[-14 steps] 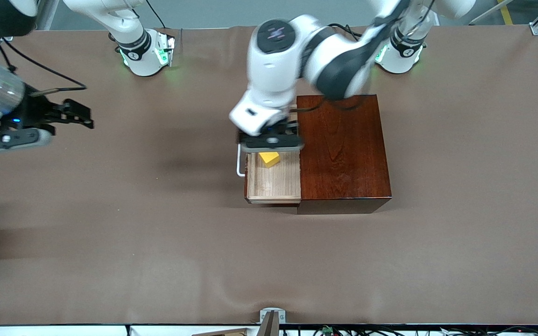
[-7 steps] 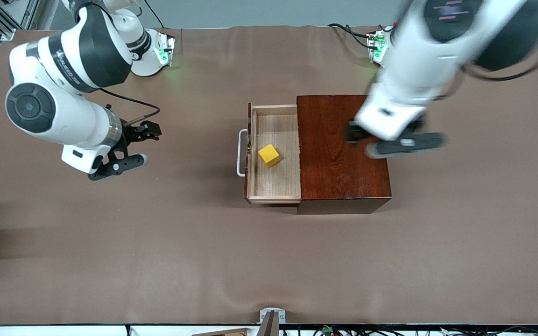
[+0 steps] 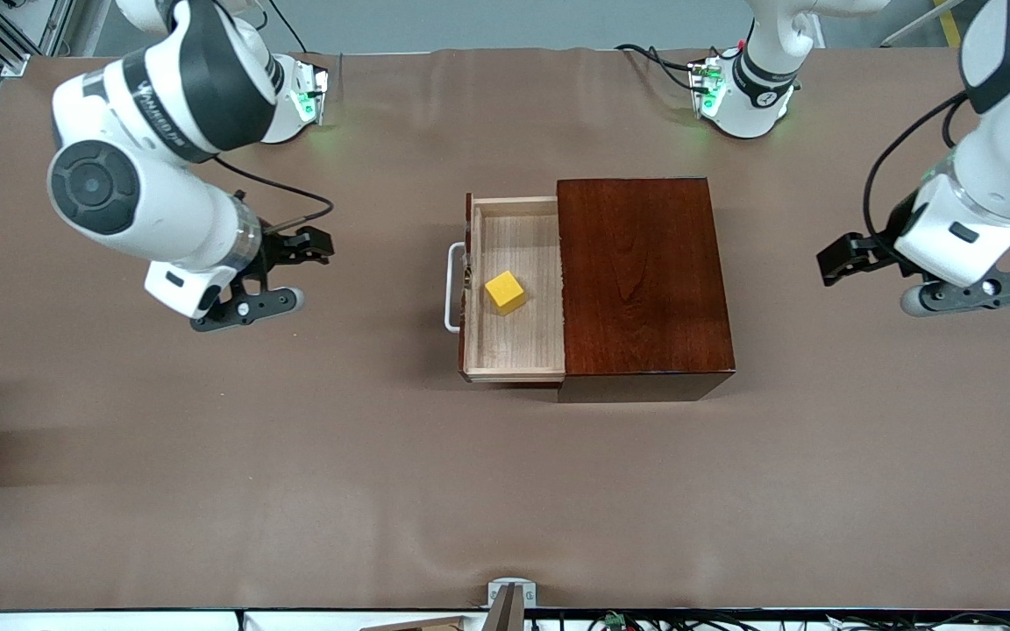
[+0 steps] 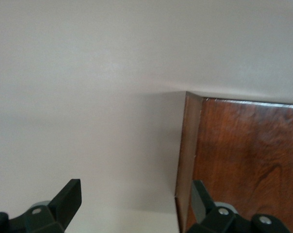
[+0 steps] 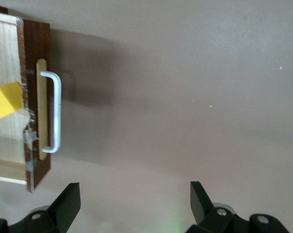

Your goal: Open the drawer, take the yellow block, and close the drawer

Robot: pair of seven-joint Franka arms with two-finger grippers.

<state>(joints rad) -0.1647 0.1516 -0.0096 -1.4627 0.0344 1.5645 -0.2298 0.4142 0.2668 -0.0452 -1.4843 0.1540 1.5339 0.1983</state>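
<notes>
1. The drawer (image 3: 514, 289) stood pulled out of the dark reddish-brown wooden box (image 3: 641, 280) toward the right arm's end of the table (image 3: 505, 491), its pale wood floor exposed and its white bar handle (image 3: 450, 287) facing that end.
2. The yellow block (image 3: 505, 292) lay on the drawer floor, near the handle side and about midway along the drawer, untouched by either gripper.
3. The right gripper (image 3: 270, 276) hung over bare table toward the right arm's end, well apart from the handle, its fingers spread wide and holding nothing; its wrist view showed the handle (image 5: 53, 112) and a corner of the block (image 5: 7, 100) ahead.
4. The left gripper (image 3: 917, 272) hovered over bare table toward the left arm's end, clear of the box, its fingers (image 4: 69, 196) wide apart and empty.
5. Judged stage: opening looked complete, and taking the block was in hand.
6. Judged next move: one gripper would need to travel over the drawer, descend with its fingers straddling the block, and close on opposite faces without striking the drawer walls.
</notes>
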